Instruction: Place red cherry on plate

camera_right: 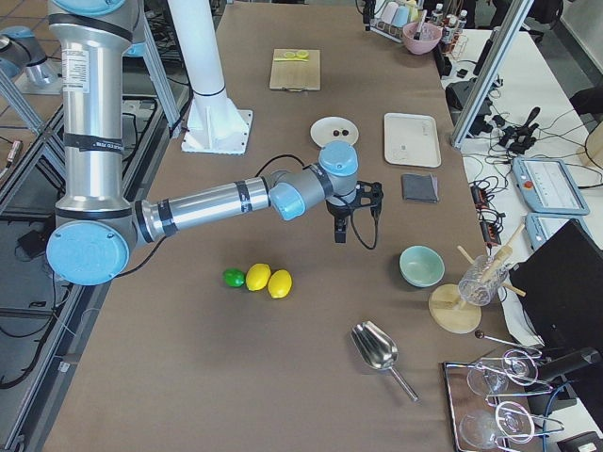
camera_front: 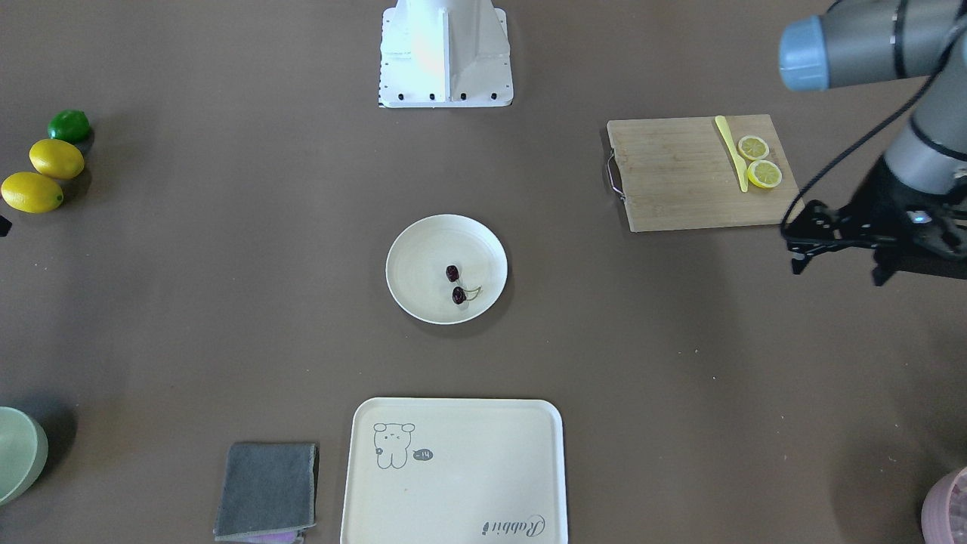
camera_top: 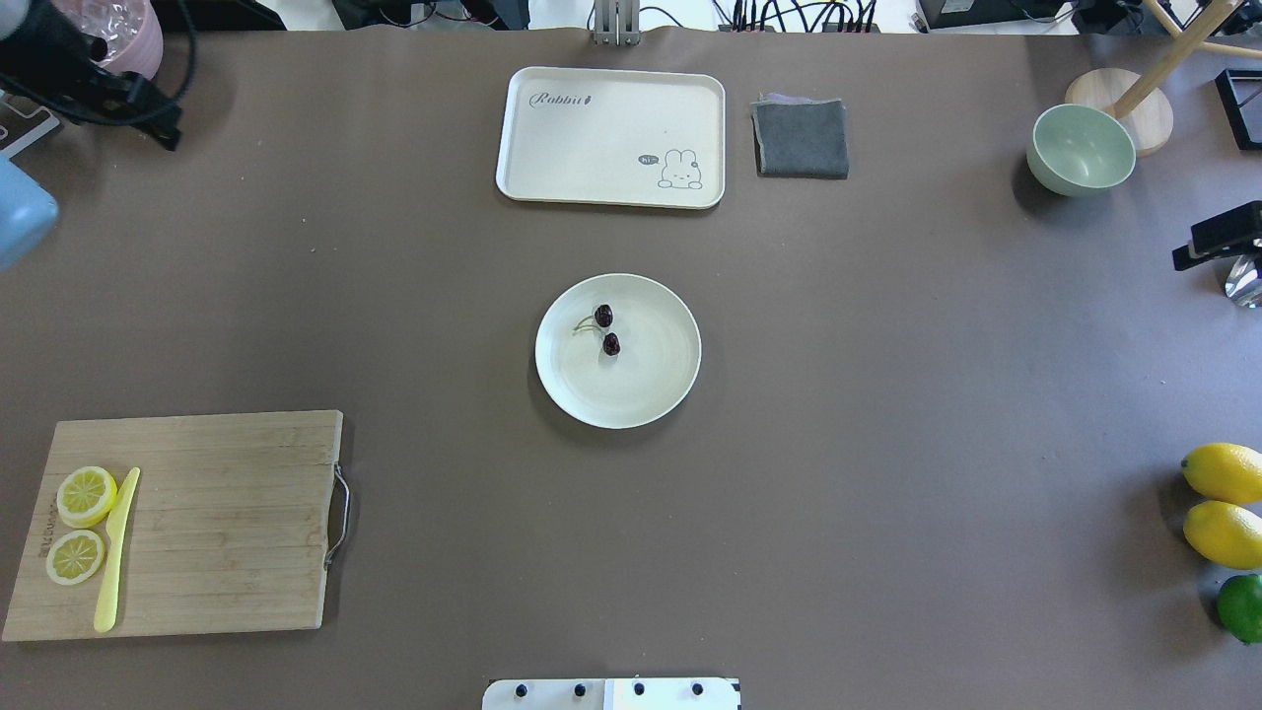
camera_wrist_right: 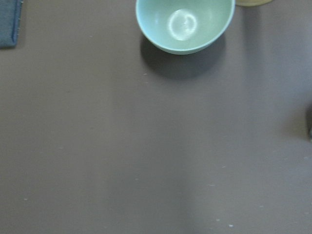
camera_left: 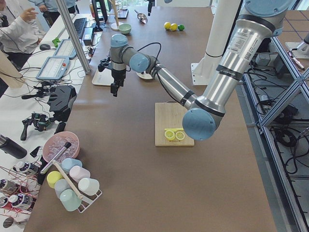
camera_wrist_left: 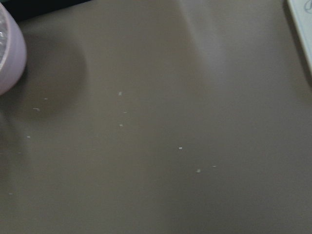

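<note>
1. Brown table (camera_top: 887, 394): two red cherries lie on the plate (camera_top: 641, 394) at mid-table.
2. Left end effector (camera_front: 835, 253) and right end effector (camera_top: 1218, 237) are at the edges; their fingers are wide open.

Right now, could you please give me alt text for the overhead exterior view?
Two dark cherries on one stem lie on a round cream plate at the centre of a brown table. A cream tray sits beyond it; a cutting board with lemon slices lies near left.
</note>
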Tool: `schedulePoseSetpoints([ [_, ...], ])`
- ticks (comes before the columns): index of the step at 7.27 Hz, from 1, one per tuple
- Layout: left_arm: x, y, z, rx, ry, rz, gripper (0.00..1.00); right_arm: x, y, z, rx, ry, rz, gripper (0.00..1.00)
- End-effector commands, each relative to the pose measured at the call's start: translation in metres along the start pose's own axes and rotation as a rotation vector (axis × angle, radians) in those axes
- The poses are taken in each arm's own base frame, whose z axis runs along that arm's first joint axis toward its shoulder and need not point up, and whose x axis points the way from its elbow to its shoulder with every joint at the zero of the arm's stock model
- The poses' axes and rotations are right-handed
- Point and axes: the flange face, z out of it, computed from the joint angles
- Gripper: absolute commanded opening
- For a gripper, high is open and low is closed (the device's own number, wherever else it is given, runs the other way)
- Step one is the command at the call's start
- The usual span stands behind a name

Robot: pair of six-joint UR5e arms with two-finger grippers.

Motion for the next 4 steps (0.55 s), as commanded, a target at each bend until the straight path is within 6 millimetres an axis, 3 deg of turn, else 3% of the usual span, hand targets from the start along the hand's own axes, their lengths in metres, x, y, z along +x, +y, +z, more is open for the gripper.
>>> schedulePoseSetpoints([
  [1,-0.125,0.044,-0.013,-0.043,-0.008,0.060,0.98,0.074,-0.001,-0.042,-0.037,0.075,-0.098,0.99],
  [2,-0.174,0.070,-0.016,-0.058,0.021,0.072,0.98,0.086,0.004,-0.043,-0.049,0.081,-0.121,0.99],
  [3,-0.210,0.102,-0.007,-0.090,0.025,0.067,0.98,0.093,0.012,-0.045,-0.049,0.082,-0.112,1.00],
  [4,-0.231,0.134,0.001,-0.108,0.075,-0.006,0.98,0.113,0.022,-0.047,-0.052,0.086,-0.148,1.00],
])
